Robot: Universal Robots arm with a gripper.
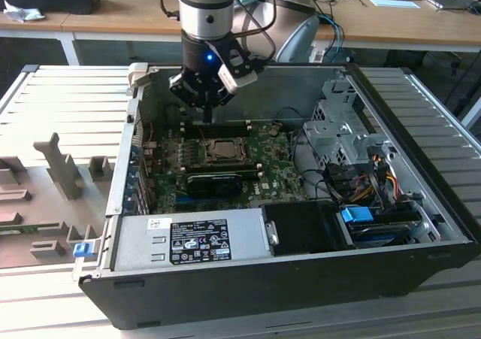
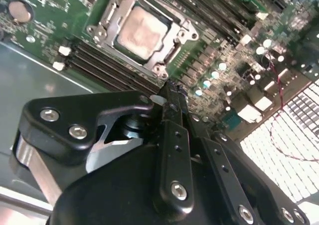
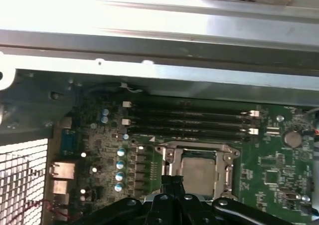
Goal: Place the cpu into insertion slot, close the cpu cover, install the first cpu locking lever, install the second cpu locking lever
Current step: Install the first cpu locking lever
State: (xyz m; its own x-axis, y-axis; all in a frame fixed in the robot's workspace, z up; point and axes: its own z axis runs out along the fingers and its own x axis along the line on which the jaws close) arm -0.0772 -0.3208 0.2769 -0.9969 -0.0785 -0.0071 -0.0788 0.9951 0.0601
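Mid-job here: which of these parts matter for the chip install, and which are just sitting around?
Job: chip, seated; cover frame, flat around it; gripper, close beside the frame.
Just there: memory slots; coin battery; black card; power supply; drive cage.

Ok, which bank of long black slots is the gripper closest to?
The bank between the cpu and the grey case wall; the gripper hangs by it. The other bank lies beyond the cpu.
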